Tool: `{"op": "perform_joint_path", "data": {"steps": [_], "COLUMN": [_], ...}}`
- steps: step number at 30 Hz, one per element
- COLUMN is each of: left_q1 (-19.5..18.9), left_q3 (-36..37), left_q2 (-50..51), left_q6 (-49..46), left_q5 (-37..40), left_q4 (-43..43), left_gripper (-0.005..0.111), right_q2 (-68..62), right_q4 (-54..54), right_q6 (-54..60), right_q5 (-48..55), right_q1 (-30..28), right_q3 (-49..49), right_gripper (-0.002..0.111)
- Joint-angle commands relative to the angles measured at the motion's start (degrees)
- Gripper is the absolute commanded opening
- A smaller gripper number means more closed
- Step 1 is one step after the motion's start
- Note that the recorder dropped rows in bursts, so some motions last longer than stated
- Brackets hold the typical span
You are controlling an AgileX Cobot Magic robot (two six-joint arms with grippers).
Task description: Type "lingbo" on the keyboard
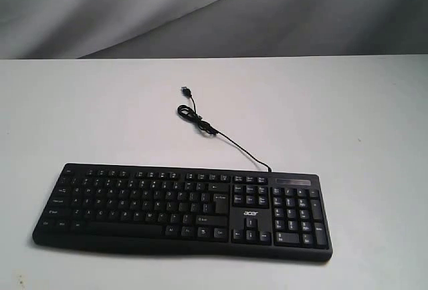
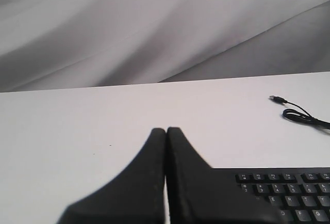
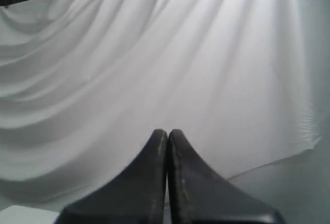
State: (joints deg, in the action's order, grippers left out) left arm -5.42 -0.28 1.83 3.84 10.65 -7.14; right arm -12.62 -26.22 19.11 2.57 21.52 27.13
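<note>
The black keyboard (image 1: 182, 209) with white legends and an "acer" logo lies flat near the front of the white table (image 1: 348, 123). Its thin cable (image 1: 212, 129) runs back to a loose USB plug (image 1: 185, 91). Neither arm shows in the exterior view. In the left wrist view my left gripper (image 2: 166, 131) is shut with nothing in it, held above the table beside the keyboard (image 2: 289, 195) corner with the function keys. My right gripper (image 3: 167, 132) is shut and empty too, pointing at the white cloth backdrop (image 3: 165, 53); no keyboard shows in that view.
Grey-white draped cloth (image 1: 200, 9) hangs behind the table's back edge. The cable coil (image 2: 299, 115) and plug (image 2: 278, 99) lie on the table beyond the keyboard in the left wrist view.
</note>
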Motion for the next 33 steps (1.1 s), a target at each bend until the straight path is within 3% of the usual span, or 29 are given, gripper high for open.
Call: {"op": "perform_joint_path", "data": {"steps": [1, 5, 9, 20, 33], "left_q1": [0.31, 0.31, 0.31, 0.31, 0.31], "left_q3": [0.28, 0.28, 0.28, 0.28, 0.28], "left_q2": [0.38, 0.38, 0.38, 0.38, 0.38], "left_q6": [0.12, 0.12, 0.12, 0.12, 0.12], "left_q5": [-0.24, -0.13, -0.13, -0.13, -0.13], "left_q4": [-0.01, -0.01, -0.01, -0.01, -0.01], "left_gripper": [0.001, 0.001, 0.001, 0.001, 0.001], "right_q2": [4.85, 8.7, 10.52, 12.62, 12.62], "right_q4": [6.2, 20.45, 27.68, 30.8, 30.11], "right_q6": [-1.03, -15.58, -27.01, -21.93, -19.48], "right_q5": [6.32, 20.82, 24.42, 14.39, 10.51], "right_q1": [-10.08, -20.2, -23.34, -23.74, -23.74], "right_q3": [-1.35, -1.35, -2.05, -15.52, -27.13], "right_gripper": [0.0, 0.0, 0.0, 0.0, 0.0]}}
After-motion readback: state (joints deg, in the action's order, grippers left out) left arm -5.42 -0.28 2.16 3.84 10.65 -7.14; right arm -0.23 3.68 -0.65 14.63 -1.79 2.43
